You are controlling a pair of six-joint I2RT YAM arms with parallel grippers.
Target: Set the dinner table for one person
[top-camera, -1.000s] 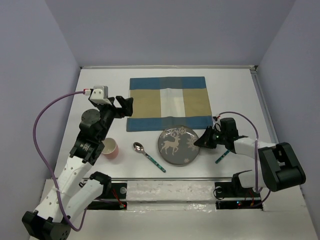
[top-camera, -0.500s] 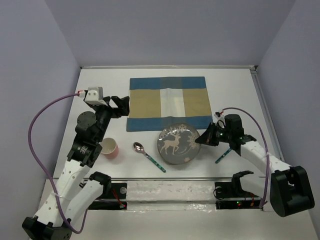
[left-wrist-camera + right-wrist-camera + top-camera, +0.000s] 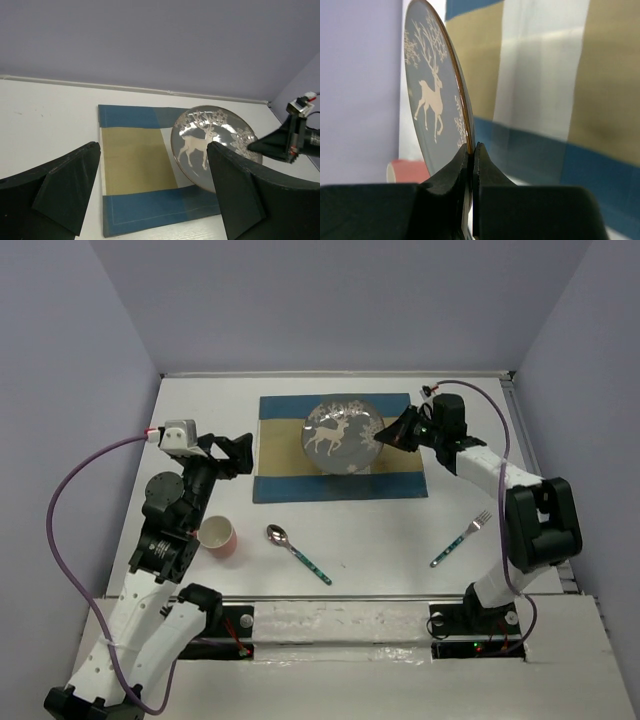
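My right gripper [image 3: 392, 433] is shut on the rim of a grey plate [image 3: 342, 436] with a white deer on it, and holds it above the middle of the blue-and-tan placemat [image 3: 290, 450]. The right wrist view shows the plate [image 3: 432, 100] edge-on, its rim pinched between my fingers [image 3: 470, 165]. The left wrist view shows the plate [image 3: 210, 145] over the placemat [image 3: 135, 170]. My left gripper [image 3: 243, 452] is open and empty, just left of the placemat. A pink cup [image 3: 219, 537], a spoon [image 3: 297, 552] and a fork [image 3: 460, 538] lie on the white dinner table [image 3: 200, 410].
The placemat lies at the table's far middle. The cup stands at the near left beside my left arm, the spoon near the front middle, the fork at the near right. Lilac walls close in the table on three sides.
My right gripper has lifted the plate from the table in front of the placemat and carried it away to above the placemat. My left gripper has shifted slightly left.
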